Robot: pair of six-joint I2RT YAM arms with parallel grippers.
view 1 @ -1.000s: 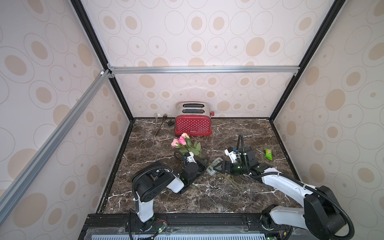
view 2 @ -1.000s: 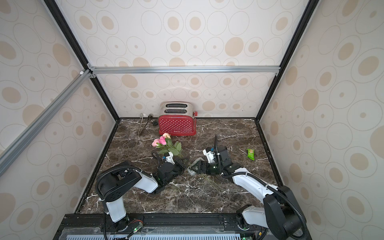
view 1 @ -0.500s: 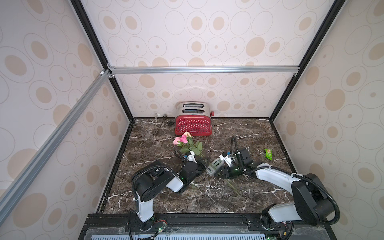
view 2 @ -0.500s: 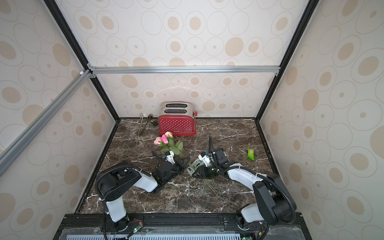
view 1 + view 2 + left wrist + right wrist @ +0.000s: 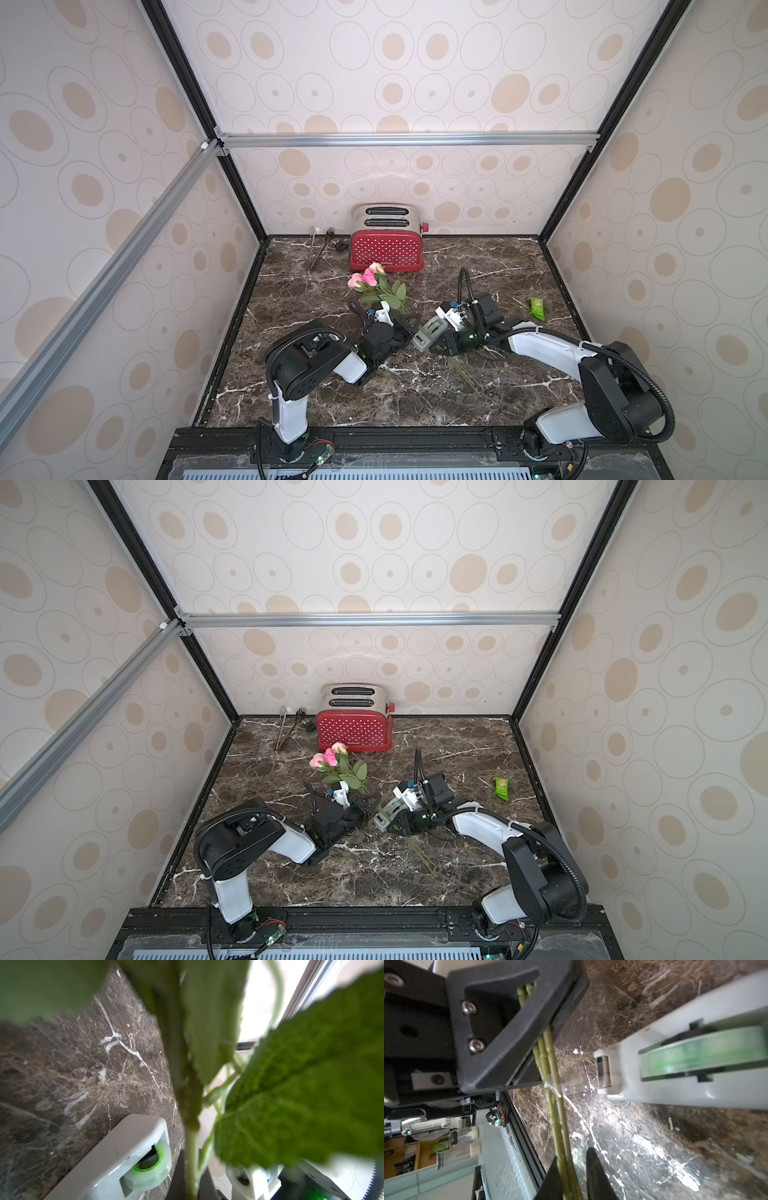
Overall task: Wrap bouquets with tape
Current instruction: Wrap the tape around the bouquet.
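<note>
The bouquets are pink and peach roses with green leaves, raised off the marble floor. My left gripper is shut on their stems. Leaves fill the left wrist view. The tape, a grey dispenser, lies beside the stems, and a clear strip runs from its cutter to them. My right gripper straddles the lower stems. Its jaws are narrow, with a gap showing on one side.
A red toaster stands at the back wall with metal tongs to its left. A green snack packet lies at the right. The enclosure walls close in on three sides, and a black rail runs along the front.
My right gripper has dipped a little at the stems below the dispenser, and its jaws have narrowed from wide open. The left gripper has kept its hold on the stems.
</note>
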